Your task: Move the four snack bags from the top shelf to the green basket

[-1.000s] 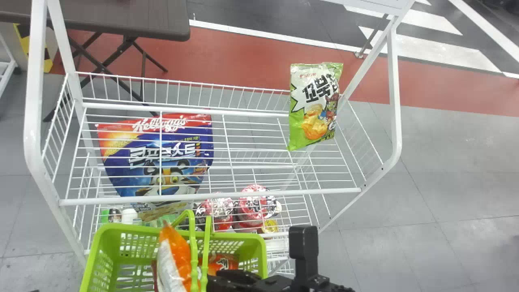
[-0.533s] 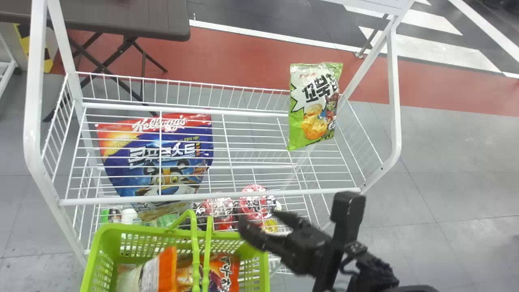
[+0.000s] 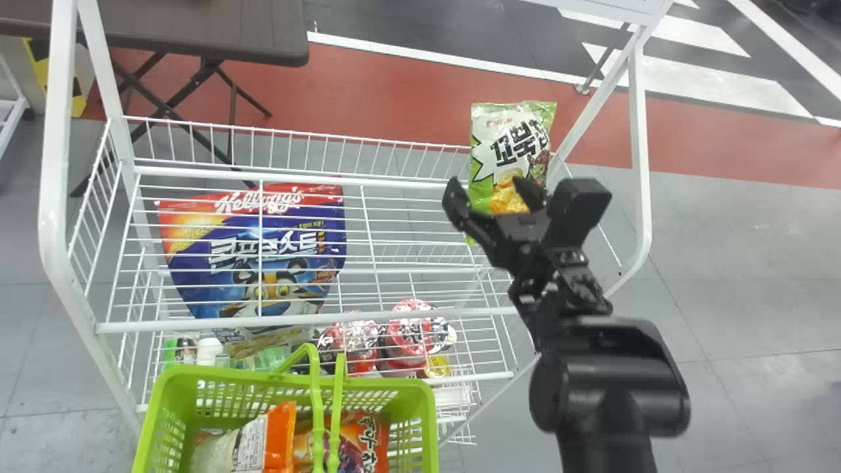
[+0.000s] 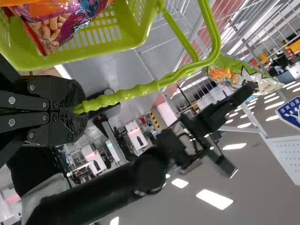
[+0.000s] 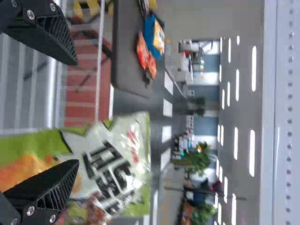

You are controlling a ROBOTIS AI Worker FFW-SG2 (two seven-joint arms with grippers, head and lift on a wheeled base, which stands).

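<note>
- Faces the tall white metal rack (image 3: 52, 197), likely for easy reach.
- Holds the lime-green plastic basket (image 3: 158, 401) by its looped handle (image 4: 117, 96) in the closed left hand (image 4: 77, 111), probably for a short carry.
- Finds the green-and-white snack bag (image 3: 512, 141) upright on the top shelf (image 3: 309, 319), near the wide-spread right hand (image 3: 489, 188); looks glossy, crinkled.

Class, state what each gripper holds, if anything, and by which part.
The left gripper holds the basket by the ribbed part of its handle. The right gripper, open at the green bag, holds nothing.
</note>
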